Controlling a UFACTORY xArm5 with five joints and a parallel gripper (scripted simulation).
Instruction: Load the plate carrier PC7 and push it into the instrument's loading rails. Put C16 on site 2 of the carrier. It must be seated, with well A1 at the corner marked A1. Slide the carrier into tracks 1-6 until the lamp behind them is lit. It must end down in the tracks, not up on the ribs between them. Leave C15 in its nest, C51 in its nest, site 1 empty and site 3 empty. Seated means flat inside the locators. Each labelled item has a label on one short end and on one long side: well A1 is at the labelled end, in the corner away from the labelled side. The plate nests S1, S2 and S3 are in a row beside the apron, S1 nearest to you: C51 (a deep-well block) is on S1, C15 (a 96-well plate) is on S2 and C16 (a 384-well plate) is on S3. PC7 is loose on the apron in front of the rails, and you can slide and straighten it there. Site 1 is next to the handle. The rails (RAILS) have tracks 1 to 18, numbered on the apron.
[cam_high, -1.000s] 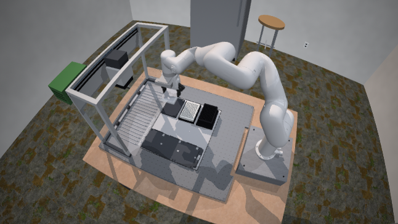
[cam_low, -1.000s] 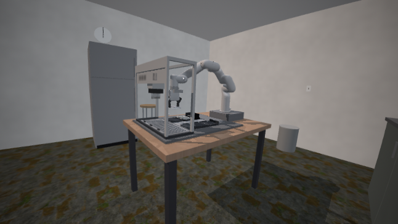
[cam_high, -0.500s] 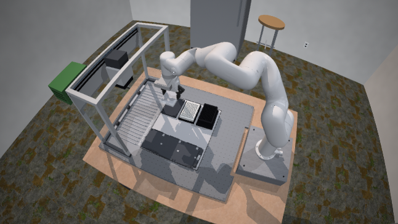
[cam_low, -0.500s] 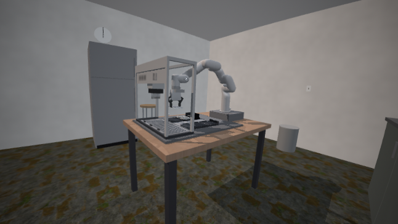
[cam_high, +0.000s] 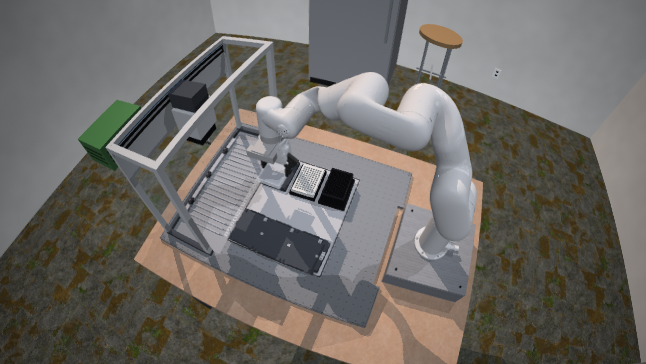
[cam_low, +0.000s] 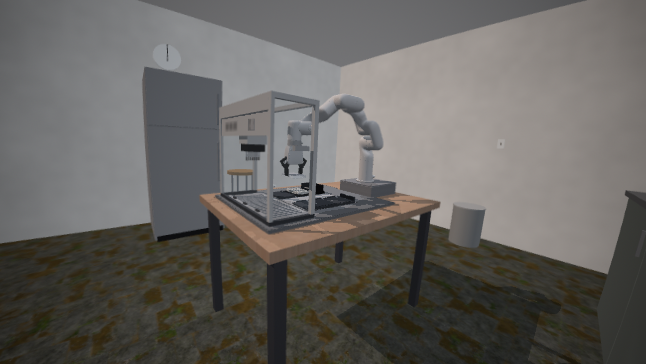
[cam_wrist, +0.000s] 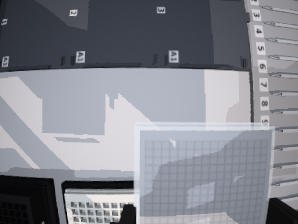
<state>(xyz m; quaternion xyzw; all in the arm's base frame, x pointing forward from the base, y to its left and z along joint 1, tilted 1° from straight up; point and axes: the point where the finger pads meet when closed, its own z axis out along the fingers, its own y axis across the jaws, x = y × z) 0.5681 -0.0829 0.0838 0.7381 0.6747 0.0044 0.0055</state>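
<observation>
- C16 (cam_wrist: 202, 185) is a pale, translucent 384-well plate with a fine grid of wells showing across its top; it hangs in the air above the deck, level, with a grey shadow patch across its face
- The gripper (cam_low: 294, 167) is clamped across C16, its dark fingers spread wide on the plate's sides; in the exterior view the plate sits lifted well above the nests
- Below and beside it, C15 (cam_high: 307, 180) rests in its nest, a white 96-well plate with coarser wells; C51 (cam_high: 336, 187), the black deep-well block, sits just beside C15 in the next nest
- PC7 (cam_high: 280, 240) lies on the apron (cam_high: 295, 207), a long dark carrier with small white site marks; all its sites are bare; it lies straight to the rails (cam_high: 225, 192)
- The rails run as pale ribs under the instrument's frame (cam_high: 165, 187); numbers line the apron edge
- The white arm (cam_high: 400, 120) arches over from its grey pedestal (cam_high: 400, 272) on the wooden table (cam_low: 320, 235)
</observation>
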